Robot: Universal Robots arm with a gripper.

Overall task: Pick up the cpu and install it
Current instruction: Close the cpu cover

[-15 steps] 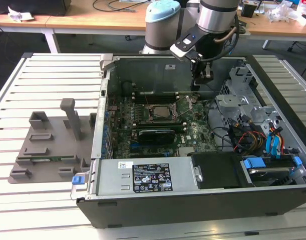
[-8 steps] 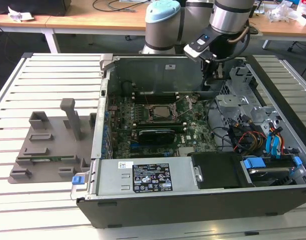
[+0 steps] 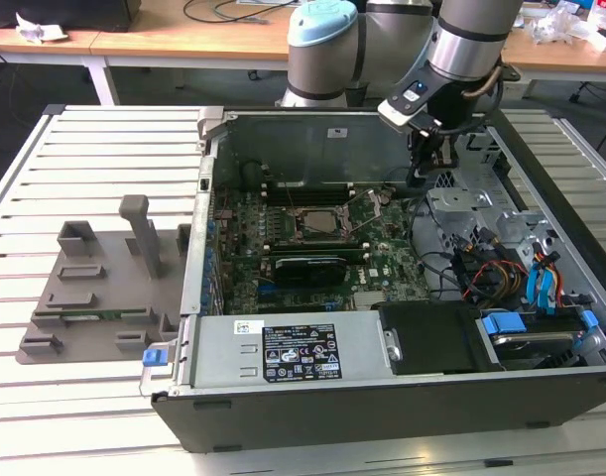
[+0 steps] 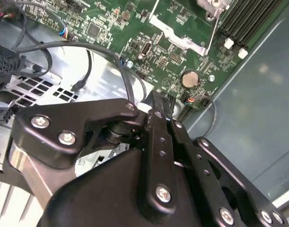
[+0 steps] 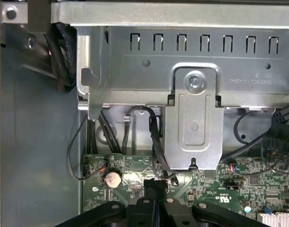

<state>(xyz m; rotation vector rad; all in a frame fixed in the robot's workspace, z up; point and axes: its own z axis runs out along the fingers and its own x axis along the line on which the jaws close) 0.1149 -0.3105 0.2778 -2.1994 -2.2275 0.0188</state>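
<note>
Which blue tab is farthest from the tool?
The blue tab at the case's outer front corner, exterior view's left; the other tab tops the drive caddy.

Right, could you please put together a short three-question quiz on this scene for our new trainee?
1. True or false: the gripper is down inside the open computer case.
2. Choose one: in the exterior view, the grey fixture stands (A) on the exterior view's left of the case, (B) on the exterior view's right of the case, (C) inside the case.
3. Short answer: what colour is the circuit board close to the gripper in both wrist views?

Key: 1 true; 2 A; 3 green.
</note>
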